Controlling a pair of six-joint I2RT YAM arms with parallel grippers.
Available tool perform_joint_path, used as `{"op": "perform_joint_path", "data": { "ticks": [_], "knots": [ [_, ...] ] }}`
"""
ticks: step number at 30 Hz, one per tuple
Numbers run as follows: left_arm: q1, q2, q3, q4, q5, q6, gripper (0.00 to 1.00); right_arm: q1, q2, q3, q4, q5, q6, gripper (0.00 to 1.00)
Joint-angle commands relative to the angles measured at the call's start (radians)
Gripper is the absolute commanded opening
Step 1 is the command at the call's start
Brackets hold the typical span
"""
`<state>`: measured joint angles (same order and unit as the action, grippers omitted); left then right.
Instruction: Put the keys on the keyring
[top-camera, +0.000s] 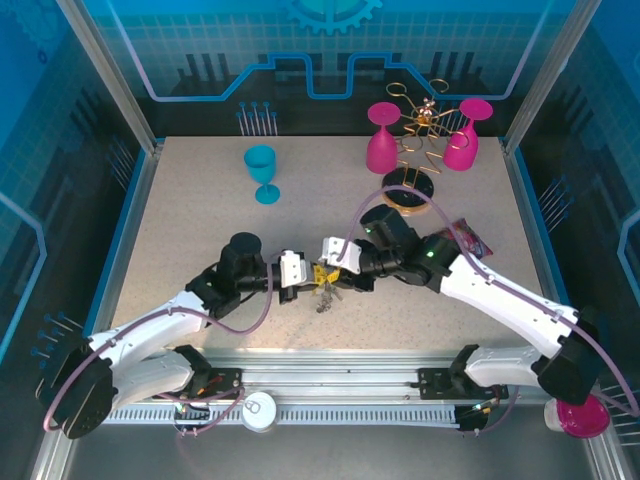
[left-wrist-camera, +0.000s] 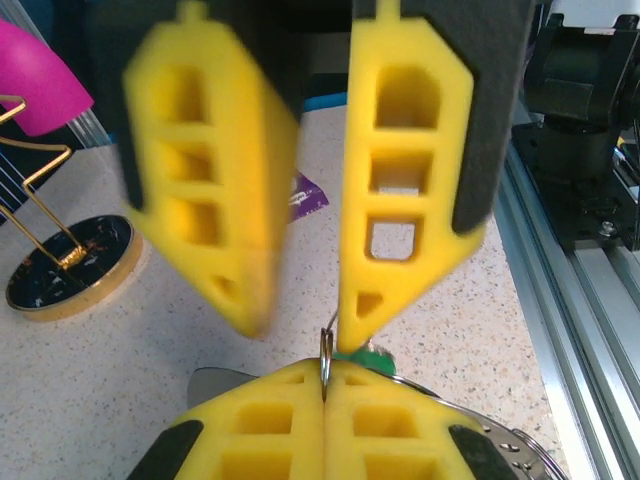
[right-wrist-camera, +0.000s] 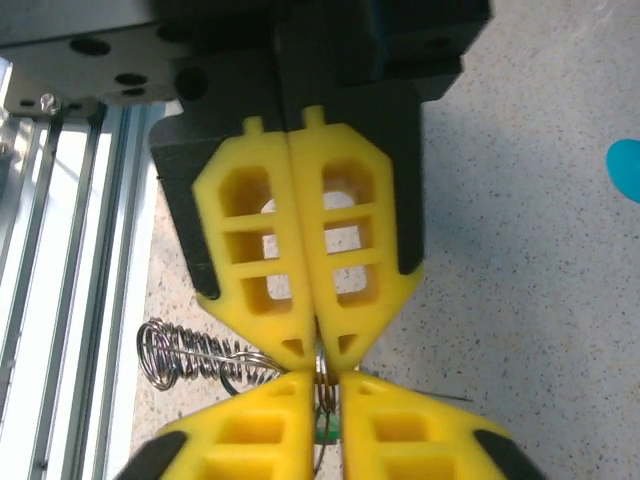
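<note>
Both grippers meet tip to tip over the middle of the table. My left gripper (top-camera: 303, 287) (left-wrist-camera: 325, 385) (right-wrist-camera: 318, 350) is shut on a small metal split ring (left-wrist-camera: 326, 352) (right-wrist-camera: 323, 368) that carries a green-headed key (left-wrist-camera: 372, 356) (right-wrist-camera: 326, 430). My right gripper (top-camera: 337, 270) (left-wrist-camera: 305, 325) (right-wrist-camera: 328, 388) is open, its fingers either side of that ring; one finger is blurred in the left wrist view. The keyring (right-wrist-camera: 190, 358) (left-wrist-camera: 500, 440), a coiled grey wire loop, hangs from the split ring above the table. More keys (top-camera: 325, 297) hang below the fingertips.
The gold wire rack (top-camera: 420, 140) on its round base (top-camera: 408, 195) (left-wrist-camera: 70, 265) stands at the back right with two pink goblets (top-camera: 381, 140) (top-camera: 465, 135). A blue goblet (top-camera: 263, 172) stands at the back left. A small packet (top-camera: 468, 238) lies by the right arm.
</note>
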<state>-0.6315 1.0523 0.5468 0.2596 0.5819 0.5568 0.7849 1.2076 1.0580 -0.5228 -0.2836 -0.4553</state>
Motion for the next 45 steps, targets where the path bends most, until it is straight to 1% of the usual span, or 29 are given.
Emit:
{"op": "perform_joint_path", "data": {
  "ticks": [1, 5, 9, 12, 17, 20, 23, 27, 31, 35, 39, 43, 45],
  "knots": [
    [-0.007, -0.034, -0.022, 0.098, 0.018, 0.017, 0.0, -0.07, -0.088, -0.069, 0.145, -0.137, 0.157, 0.31],
    [-0.006, -0.034, -0.045, 0.159, 0.027, 0.005, 0.0, -0.09, -0.094, -0.12, 0.142, -0.207, 0.177, 0.37],
    [-0.006, -0.031, -0.048, 0.17, 0.03, 0.001, 0.0, -0.098, -0.074, -0.135, 0.13, -0.254, 0.193, 0.37],
    [-0.007, -0.033, -0.051, 0.173, 0.032, 0.001, 0.0, -0.098, -0.072, -0.145, 0.147, -0.257, 0.202, 0.36],
    [-0.007, -0.041, -0.054, 0.175, 0.037, -0.003, 0.0, -0.105, -0.063, -0.145, 0.139, -0.249, 0.2, 0.28],
    [-0.007, -0.041, -0.059, 0.184, 0.045, -0.009, 0.0, -0.105, -0.062, -0.145, 0.142, -0.249, 0.199, 0.2],
    [-0.006, -0.043, -0.06, 0.196, 0.054, -0.015, 0.0, -0.107, -0.057, -0.145, 0.139, -0.239, 0.2, 0.09],
    [-0.007, -0.046, -0.068, 0.231, 0.088, -0.032, 0.0, -0.116, -0.033, -0.14, 0.123, -0.214, 0.208, 0.0],
    [-0.006, -0.034, -0.055, 0.236, 0.169, -0.051, 0.0, -0.121, 0.006, -0.127, 0.128, -0.229, 0.225, 0.0],
    [-0.007, -0.029, -0.053, 0.247, 0.178, -0.054, 0.0, -0.122, 0.021, -0.116, 0.163, -0.256, 0.253, 0.0],
    [-0.006, -0.029, -0.063, 0.258, 0.167, -0.053, 0.0, -0.136, 0.009, -0.132, 0.216, -0.268, 0.297, 0.07],
    [-0.007, -0.026, -0.075, 0.278, 0.153, -0.063, 0.0, -0.159, -0.032, -0.172, 0.266, -0.273, 0.334, 0.29],
    [-0.004, -0.028, -0.08, 0.281, 0.141, -0.062, 0.0, -0.17, -0.072, -0.219, 0.29, -0.275, 0.335, 0.34]
  ]
}}
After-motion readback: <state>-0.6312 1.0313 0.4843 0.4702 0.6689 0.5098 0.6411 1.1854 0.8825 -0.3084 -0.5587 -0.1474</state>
